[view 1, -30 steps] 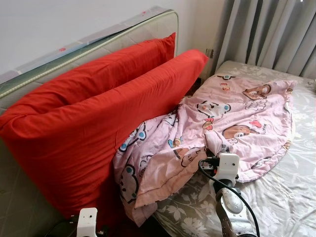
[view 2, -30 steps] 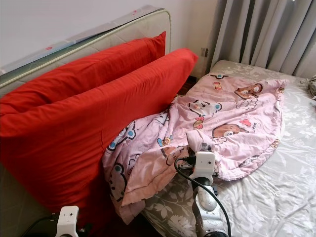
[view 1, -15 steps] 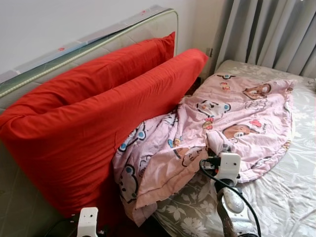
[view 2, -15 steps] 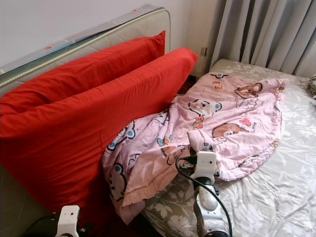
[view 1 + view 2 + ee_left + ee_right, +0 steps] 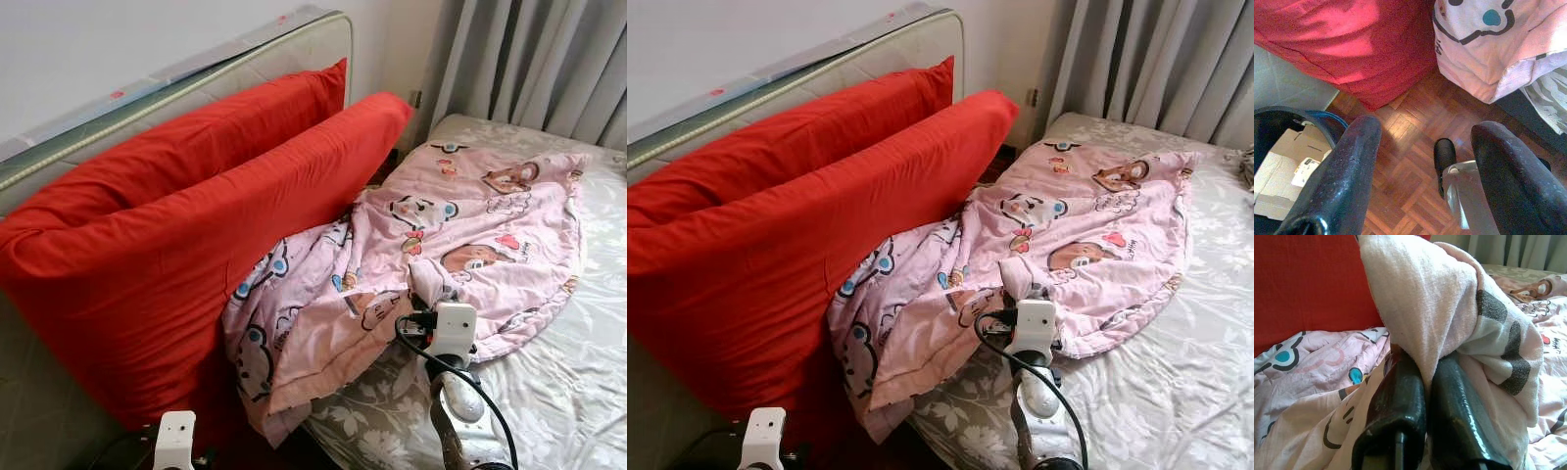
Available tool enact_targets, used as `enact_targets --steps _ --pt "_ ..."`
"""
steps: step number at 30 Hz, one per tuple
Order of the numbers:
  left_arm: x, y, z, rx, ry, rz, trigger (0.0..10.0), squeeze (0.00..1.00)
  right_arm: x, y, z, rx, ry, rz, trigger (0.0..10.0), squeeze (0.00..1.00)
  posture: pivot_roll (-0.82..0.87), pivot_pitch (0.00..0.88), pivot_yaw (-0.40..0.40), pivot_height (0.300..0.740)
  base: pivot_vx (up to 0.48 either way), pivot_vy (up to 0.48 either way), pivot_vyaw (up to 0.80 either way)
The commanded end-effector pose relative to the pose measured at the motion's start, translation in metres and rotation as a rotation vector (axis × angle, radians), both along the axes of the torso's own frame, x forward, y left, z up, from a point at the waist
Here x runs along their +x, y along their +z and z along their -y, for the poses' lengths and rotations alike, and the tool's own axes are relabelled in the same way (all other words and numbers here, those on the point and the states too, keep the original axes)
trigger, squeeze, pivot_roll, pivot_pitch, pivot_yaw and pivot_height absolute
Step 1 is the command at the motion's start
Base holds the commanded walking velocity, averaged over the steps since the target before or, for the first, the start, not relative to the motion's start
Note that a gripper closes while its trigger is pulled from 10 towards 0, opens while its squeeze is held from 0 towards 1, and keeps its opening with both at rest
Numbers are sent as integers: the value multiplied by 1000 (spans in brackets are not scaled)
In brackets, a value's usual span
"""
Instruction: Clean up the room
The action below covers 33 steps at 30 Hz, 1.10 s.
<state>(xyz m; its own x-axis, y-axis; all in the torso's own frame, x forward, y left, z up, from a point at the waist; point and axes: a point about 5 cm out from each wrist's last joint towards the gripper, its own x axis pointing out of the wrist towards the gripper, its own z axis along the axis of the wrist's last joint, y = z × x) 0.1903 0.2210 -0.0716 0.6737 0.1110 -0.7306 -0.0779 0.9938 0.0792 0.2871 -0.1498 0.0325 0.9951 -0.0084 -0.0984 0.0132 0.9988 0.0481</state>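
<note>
Furthest left, a grey upholstered mattress (image 5: 196, 73) is propped against the wall, and one large red fabric cushion (image 5: 196, 225), folded double, is leaned against it. Below them, the left gripper (image 5: 1425, 171) hangs low over the brown parquet floor (image 5: 1410, 142), its two black fingers spread wide with nothing between them; a cardboard box (image 5: 1283, 166) is seen just beside it.

To the right, a pink cotton blanket printed with cartoon bears (image 5: 470, 215) is draped from the foot of the red cushion across the bed with its grey floral sheet (image 5: 568, 392), one corner hanging off the bed's edge towards the floor. The right gripper (image 5: 1425, 382) is clamped tight on a fold of this blanket near its lower edge, the cloth bunched up over the fingertips.

Only a small pinch of fabric appears to be held, so the fold could be lost if the blanket were pulled hard or its weight shifted. The blanket's far side is tucked against the red cushion; a pull could drag it over. The hanging corner could slide further onto the floor. The black cable (image 5: 460, 377) on the right arm could be snagged by loose cloth.
</note>
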Motion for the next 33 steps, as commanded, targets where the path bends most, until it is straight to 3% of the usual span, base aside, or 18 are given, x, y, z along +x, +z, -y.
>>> enact_targets --steps 1,24,33 --pt "-3 -1 -1 2 4 -12 10000 0 3 3 -4 -6 12 12 10000 0 -10 29 17 740 0 0 0" --pt "0 0 2 -1 -10 2 10000 0 3 3 -3 -15 2 14 10000 0 -8 24 19 740 -221 0 0" --pt "1 0 2 0 -12 6 10000 0 4 9 26 -91 -201 42 10000 0 -8 26 21 740 -241 0 0"
